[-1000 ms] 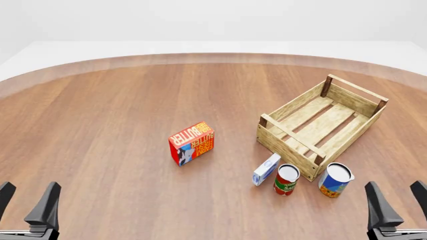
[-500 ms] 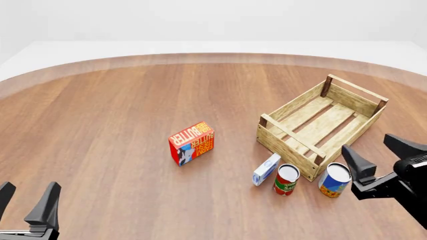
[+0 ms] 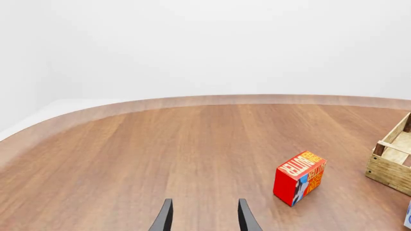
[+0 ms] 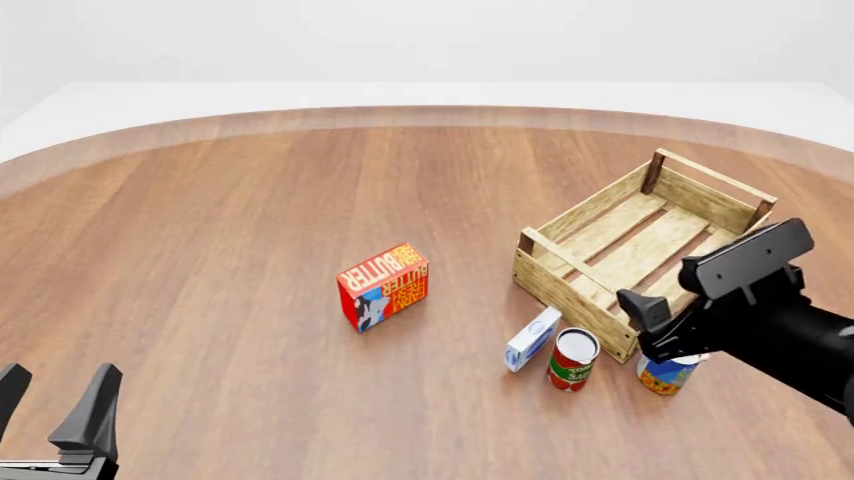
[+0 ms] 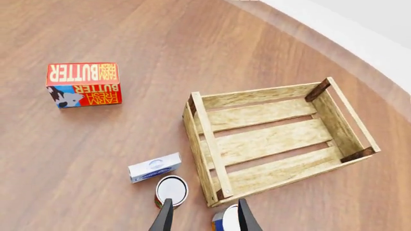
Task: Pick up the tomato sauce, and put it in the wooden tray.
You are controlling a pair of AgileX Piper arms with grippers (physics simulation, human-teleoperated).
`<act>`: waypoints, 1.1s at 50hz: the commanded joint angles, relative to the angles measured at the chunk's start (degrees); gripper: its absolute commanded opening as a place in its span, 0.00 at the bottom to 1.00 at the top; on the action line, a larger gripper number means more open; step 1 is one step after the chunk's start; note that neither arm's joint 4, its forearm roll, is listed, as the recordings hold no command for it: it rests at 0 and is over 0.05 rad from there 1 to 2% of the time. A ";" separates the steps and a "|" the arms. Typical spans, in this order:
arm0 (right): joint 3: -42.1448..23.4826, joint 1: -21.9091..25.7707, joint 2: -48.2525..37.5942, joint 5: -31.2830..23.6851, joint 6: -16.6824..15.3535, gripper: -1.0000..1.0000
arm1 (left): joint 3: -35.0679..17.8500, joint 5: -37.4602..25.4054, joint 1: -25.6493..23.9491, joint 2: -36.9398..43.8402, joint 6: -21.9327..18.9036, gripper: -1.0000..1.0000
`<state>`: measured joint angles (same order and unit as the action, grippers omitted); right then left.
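In the front view, the tomato sauce (image 4: 573, 360) stands upright on the table (image 4: 200, 250) near its near edge, right of centre, just off the near corner of the wooden tray (image 4: 643, 252), between a small white-and-blue box (image 4: 533, 339) and a blue-and-orange can (image 4: 663, 373). The right arm's gripper (image 4: 641, 312) hangs over that tray corner and partly covers the blue-and-orange can; how wide its fingers stand cannot be told from here. The left gripper (image 4: 54, 405) sits low at the near left edge, fingers spread apart and empty, and a red butter box (image 4: 383, 287) stands alone near the table's middle. In the left wrist view, the left gripper's (image 3: 204, 216) two fingertips are parted with bare wood between them; the butter box (image 3: 299, 177) and a corner of the tray (image 3: 390, 161) lie beyond. In the right wrist view, the right gripper's (image 5: 204, 216) fingers are parted and hold nothing, hanging above the tomato sauce (image 5: 171, 191), the blue-and-orange can (image 5: 226, 222) and the tray's near corner (image 5: 215, 185).
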<state>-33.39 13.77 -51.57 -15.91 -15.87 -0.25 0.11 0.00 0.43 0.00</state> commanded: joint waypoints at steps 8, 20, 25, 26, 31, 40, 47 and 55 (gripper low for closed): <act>3.19 3.42 -7.84 0.85 0.41 1.00 | 0.00 0.00 0.00 0.00 0.00 1.00; 4.12 3.49 -14.21 6.45 1.95 1.00 | 0.00 0.00 0.00 0.00 0.00 1.00; 4.43 2.46 -14.72 7.38 1.88 1.00 | 0.00 0.00 0.00 0.00 0.00 1.00; 4.44 2.46 -14.72 7.38 1.88 1.00 | 0.00 0.00 0.00 0.00 0.00 1.00; 4.51 3.29 -15.55 8.08 2.42 1.00 | 0.00 0.00 0.00 0.00 0.00 1.00; 5.74 3.72 -19.30 11.95 3.29 1.00 | 0.00 0.00 0.00 0.00 0.00 1.00; 5.86 4.01 -20.10 12.49 3.71 1.00 | 0.00 0.00 0.00 0.00 0.00 1.00; 5.86 3.21 -21.71 13.92 3.32 1.00 | 0.00 0.00 0.00 0.00 0.00 1.00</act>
<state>-27.74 17.19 -71.26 -3.76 -12.81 -0.25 0.11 0.00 0.43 0.00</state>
